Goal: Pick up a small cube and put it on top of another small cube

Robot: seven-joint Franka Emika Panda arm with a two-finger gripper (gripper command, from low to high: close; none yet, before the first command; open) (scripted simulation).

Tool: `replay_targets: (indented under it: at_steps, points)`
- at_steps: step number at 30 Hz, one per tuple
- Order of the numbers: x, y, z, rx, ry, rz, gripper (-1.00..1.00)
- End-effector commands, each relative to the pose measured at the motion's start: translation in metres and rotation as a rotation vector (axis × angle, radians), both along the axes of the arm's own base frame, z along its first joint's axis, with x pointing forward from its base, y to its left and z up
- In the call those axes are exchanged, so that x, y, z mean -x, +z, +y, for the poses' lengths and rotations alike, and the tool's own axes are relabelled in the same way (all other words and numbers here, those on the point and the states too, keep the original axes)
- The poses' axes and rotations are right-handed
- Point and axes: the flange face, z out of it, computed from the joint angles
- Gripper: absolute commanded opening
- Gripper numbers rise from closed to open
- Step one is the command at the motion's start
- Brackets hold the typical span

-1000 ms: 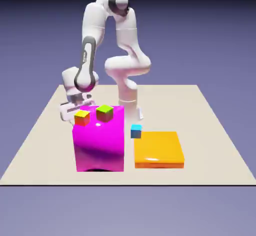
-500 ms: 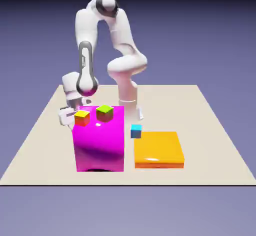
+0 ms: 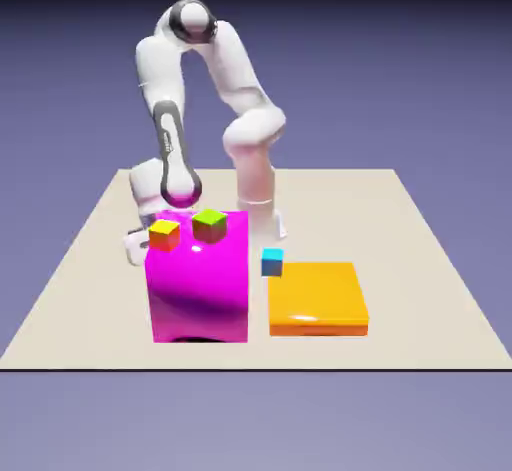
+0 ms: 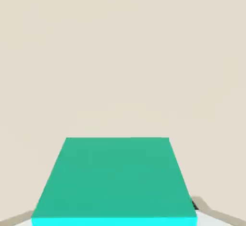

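The turquoise cube is seen large between the jaws in the hand view, above the beige surface; whether it is clamped cannot be told. The sky-blue cube is placed well apart, beside the orange slab.

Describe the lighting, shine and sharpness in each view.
Exterior view: sharp and evenly lit, with glossy white highlights on the magenta block and a softer sheen on the orange slab; the backdrop darkens toward the top. Hand view: flat and matte, no glare; the turquoise cube fills the bottom over the plain beige table.
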Motion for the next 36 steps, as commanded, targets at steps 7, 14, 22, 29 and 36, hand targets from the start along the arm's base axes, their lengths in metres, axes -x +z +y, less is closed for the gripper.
replay_targets:
  at_steps: [7,14,22,29,36]
  points:
    - [0.001,0.026,-0.007,0.014,-0.003,-0.023,-1.0]
    - [0.005,0.043,-0.01,0.019,0.0,-0.017,-1.0]
    - [0.014,0.05,-0.007,0.001,0.005,0.016,-1.0]
    - [0.012,0.068,-0.041,0.112,0.059,-0.031,-1.0]
    - [0.008,0.105,-0.099,0.329,0.161,-0.101,-1.0]
